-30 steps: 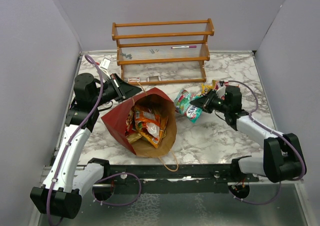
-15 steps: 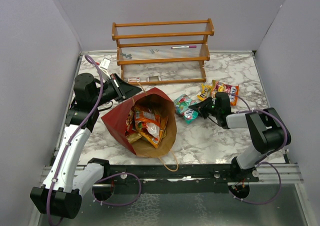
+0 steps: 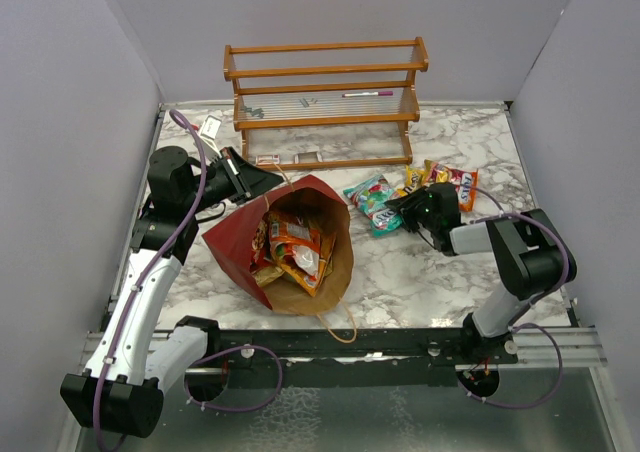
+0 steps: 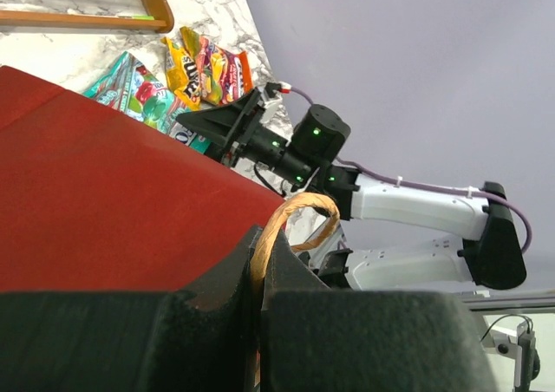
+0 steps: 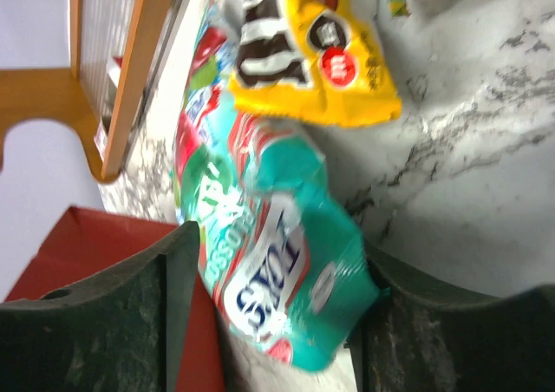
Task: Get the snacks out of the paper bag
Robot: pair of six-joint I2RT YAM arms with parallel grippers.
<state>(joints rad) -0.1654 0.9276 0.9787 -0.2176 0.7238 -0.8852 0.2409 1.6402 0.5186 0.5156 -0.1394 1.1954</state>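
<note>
The left gripper point(image 4: 260, 255) is clamped shut on the thin tan twine handle point(image 4: 299, 212) of the paper bag point(image 3: 228, 240). By my reading it holds that loop up at the far left corner to keep the bag steady and its mouth gaping towards the near edge of the table point(image 3: 430, 272). The bag lies on its side, matte dark red outside and plain kraft brown within, its stiff walls creased into a wide funnel. A heap of snacks point(image 3: 293, 249) sits in the mouth, glossy crinkled orange and red packets piled over each other, so most of the job is not yet done. The right gripper point(image 5: 279, 262) is low over the marble, just right of the bag. Its black fingers stand wide on either side of the teal packet point(image 3: 372, 198), which bulges and wrinkles between them, white lettering uppermost. From the wrist view I cannot tell whether the fingers pinch its edges or only straddle it. The packet rests on the table, clear of the bag's rim. Just beyond it lie a yellow packet point(image 5: 303, 54) and a red packet point(image 3: 458, 182), flat and shiny, near the foot of the wooden rack point(image 3: 325, 72). That corner looks like the spot chosen for unloaded snacks, handy to the right arm and away from the bag.
</note>
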